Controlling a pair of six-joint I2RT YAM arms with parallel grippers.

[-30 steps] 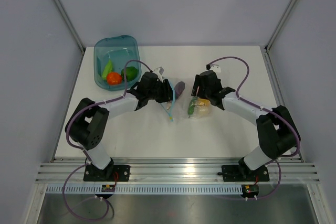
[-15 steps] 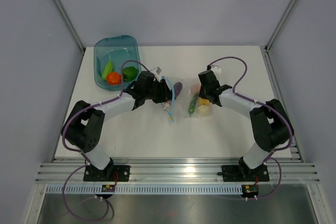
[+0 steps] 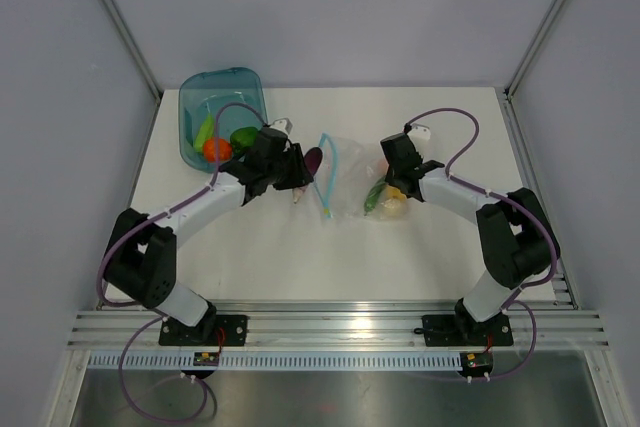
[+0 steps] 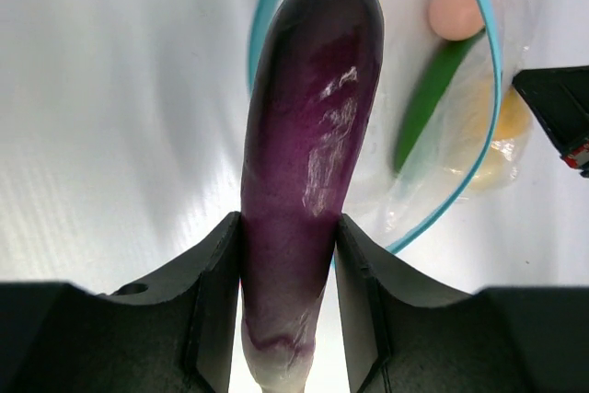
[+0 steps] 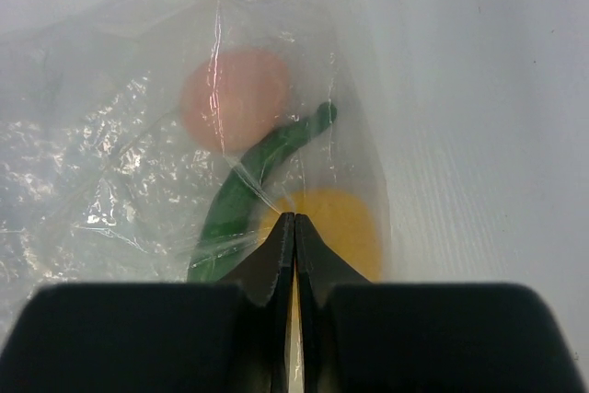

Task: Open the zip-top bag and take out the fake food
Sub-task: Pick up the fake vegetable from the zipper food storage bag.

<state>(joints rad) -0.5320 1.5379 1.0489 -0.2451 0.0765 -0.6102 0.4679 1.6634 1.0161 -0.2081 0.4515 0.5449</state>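
The left pincer (image 4: 290, 246) is clamped across the lower body of a glossy purple plastic toy eggplant (image 4: 313, 135), held just left of the gaping mouth of the small clear crinkly plastic zip-top bag (image 3: 352, 172). The bag lies mid-counter (image 3: 430, 257) between the arms, its light-blue zip strip (image 3: 327, 172) spread in a loop. The right pincer (image 5: 294, 227) has its jaws together, apparently nipping a fold of film at the bag's right, closed end. Inside the bag lie a pale peach egg-shaped piece (image 5: 235, 98), a green pod (image 5: 244, 195) and a yellow lemon (image 5: 336, 223). A teal translucent plastic tub (image 3: 250, 87) at far left holds an orange-red toy tomato (image 3: 216, 149), among others.

Handling, as judged: the film is light, limp and slippery, so it is best pinched at a corner or by the stiffer strip. The toys are rigid, smooth and light, and the rounded ones may squirt from the jaws unless taken across the middle.
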